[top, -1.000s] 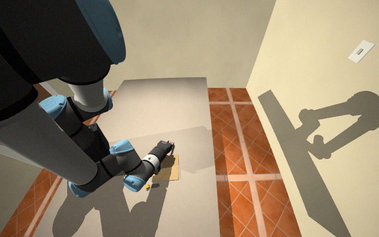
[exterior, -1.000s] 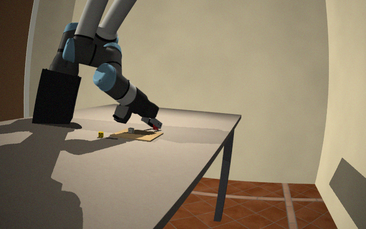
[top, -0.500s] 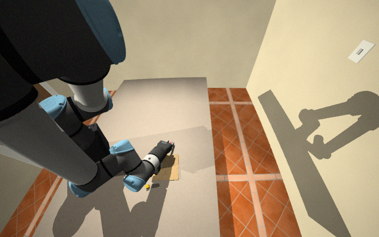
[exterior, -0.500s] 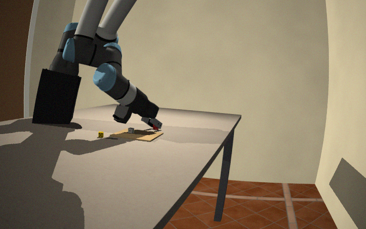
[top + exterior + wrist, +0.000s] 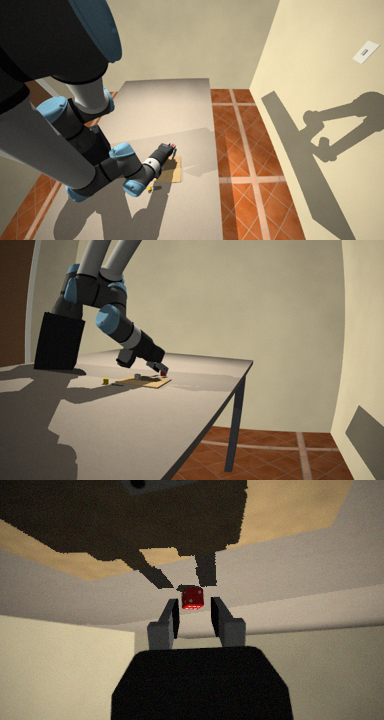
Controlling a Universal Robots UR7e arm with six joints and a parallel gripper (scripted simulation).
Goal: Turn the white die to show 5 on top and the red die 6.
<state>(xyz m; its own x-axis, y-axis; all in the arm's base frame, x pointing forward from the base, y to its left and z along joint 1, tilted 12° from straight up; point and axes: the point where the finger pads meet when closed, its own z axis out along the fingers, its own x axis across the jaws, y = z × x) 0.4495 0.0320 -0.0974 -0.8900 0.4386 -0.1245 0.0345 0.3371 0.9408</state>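
Observation:
The red die [image 5: 192,598] lies between and just past the tips of my gripper [image 5: 194,609], with a gap on each side. The gripper is open and touches nothing. The die sits over the grey table beside the edge of the tan mat [image 5: 295,515], its shadow right against it. In the exterior view the red die [image 5: 163,373] is at the mat's [image 5: 144,380] far corner, under the gripper [image 5: 161,370]. The white die [image 5: 137,376] stands on the mat. The yellow die [image 5: 105,380] lies on the table off the mat; it also shows in the top view [image 5: 148,188].
The arm's black base block [image 5: 58,340] stands at the table's back left. The table's right edge [image 5: 215,415] drops to a tiled floor. In the top view my forearm [image 5: 133,169] hides part of the mat [image 5: 172,169] and the white die.

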